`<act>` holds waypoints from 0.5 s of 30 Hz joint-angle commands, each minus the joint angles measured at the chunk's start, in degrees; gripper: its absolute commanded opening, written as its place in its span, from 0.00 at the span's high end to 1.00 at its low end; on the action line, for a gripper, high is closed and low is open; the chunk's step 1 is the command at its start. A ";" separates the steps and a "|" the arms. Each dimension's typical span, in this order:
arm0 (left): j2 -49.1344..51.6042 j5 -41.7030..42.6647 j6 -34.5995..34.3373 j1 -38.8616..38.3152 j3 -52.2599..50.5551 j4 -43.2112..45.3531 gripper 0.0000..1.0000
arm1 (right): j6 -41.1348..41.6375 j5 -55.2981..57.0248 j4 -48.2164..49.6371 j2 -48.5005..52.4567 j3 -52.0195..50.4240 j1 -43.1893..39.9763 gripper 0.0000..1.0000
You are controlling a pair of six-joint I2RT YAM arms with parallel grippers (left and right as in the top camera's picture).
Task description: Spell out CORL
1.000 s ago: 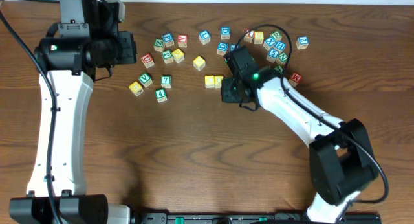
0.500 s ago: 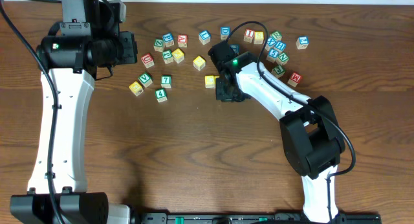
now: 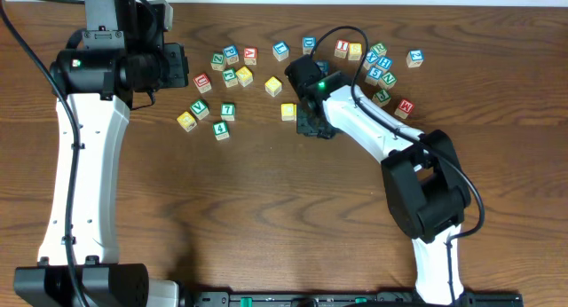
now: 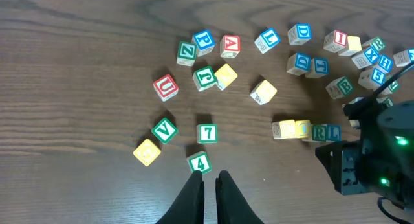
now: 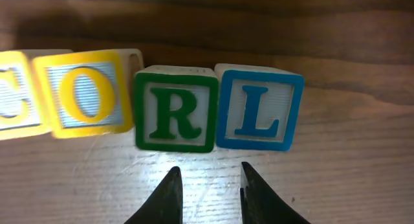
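1. Since a second ago the right arm has swung its elbow in toward the middle of the counter (image 3: 266, 209). Its wrist has shifted slightly toward the left arm's side, and it has barely moved in the last half second.
2. The right gripper (image 5: 208, 184) hangs low just in front of the lettered cubes. Its fingers are partly apart and hold nothing; bare wood shows between them.
3. C (image 4: 283, 129), O (image 4: 302, 129), R (image 5: 176, 112) and L (image 5: 259, 111) stand upright in one row on the counter.
4. R and L touch side by side, and O sits just beside R. C is cut off at the edge of the right wrist view.
5. From overhead the right wrist covers most of the row, leaving one yellow cube showing beside it.
6. The left gripper (image 4: 208, 185) hangs above the counter near the 4 cube (image 4: 200, 162). Its fingers are drawn nearly together with only a sliver between them, and they hold nothing.
7. Loose cubes lie scattered beyond the row, well apart from it, among them a 7 (image 4: 206, 133) and a V (image 4: 163, 130).
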 commanded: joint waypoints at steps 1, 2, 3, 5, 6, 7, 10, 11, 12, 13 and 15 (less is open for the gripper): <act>0.66 -0.17 0.17 0.09 -0.04 -0.11 0.91 | 1.16 2.16 0.15 1.70 1.01 0.20 0.75; 0.66 -0.17 0.17 0.09 -0.04 -0.11 0.91 | 1.18 2.29 0.24 1.70 1.01 0.20 0.75; 0.66 -0.17 0.17 0.09 -0.04 -0.11 0.91 | 1.22 2.49 0.35 1.73 0.96 0.17 0.76; 0.66 -0.17 0.17 0.09 -0.04 -0.13 0.91 | 1.25 3.15 0.55 1.73 0.94 0.17 0.75; 0.66 -0.15 0.17 0.09 -0.04 -0.13 0.91 | 1.27 3.69 0.70 1.73 0.94 0.17 0.75; 0.66 -0.17 0.17 0.09 -0.04 -0.13 0.91 | 1.25 4.00 0.94 1.73 0.92 0.17 0.76; 0.66 -0.17 0.17 0.09 -0.04 -0.13 0.91 | 0.98 4.57 1.88 1.73 0.90 0.15 0.75; 0.66 -0.17 0.17 0.09 -0.04 -0.11 0.91 | 0.79 4.57 2.21 1.73 0.90 0.15 0.75; 0.66 -0.17 0.17 0.09 -0.04 -0.11 0.91 | 0.79 4.76 2.36 1.73 0.90 0.15 0.75; 0.66 -0.17 0.17 0.09 -0.04 -0.13 0.91 | 0.79 4.98 2.43 1.73 0.90 0.17 0.75; 0.66 -0.17 0.17 0.09 -0.04 -0.11 0.91 | 0.79 5.40 2.47 1.73 0.90 0.17 0.75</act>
